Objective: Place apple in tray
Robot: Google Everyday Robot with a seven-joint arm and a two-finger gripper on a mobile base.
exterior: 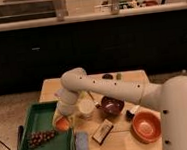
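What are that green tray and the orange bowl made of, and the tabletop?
The tray looks like plastic: even dark green, moulded raised rim. The orange bowl is probably plastic too, smooth and uniformly coloured, though glazed ceramic is possible. The tabletop appears to be pale wood or laminate. The gripper sits over the apple at the tray's right edge.

The gripper [63, 117] at the tray [37, 120] rim half hides the apple [62, 125]
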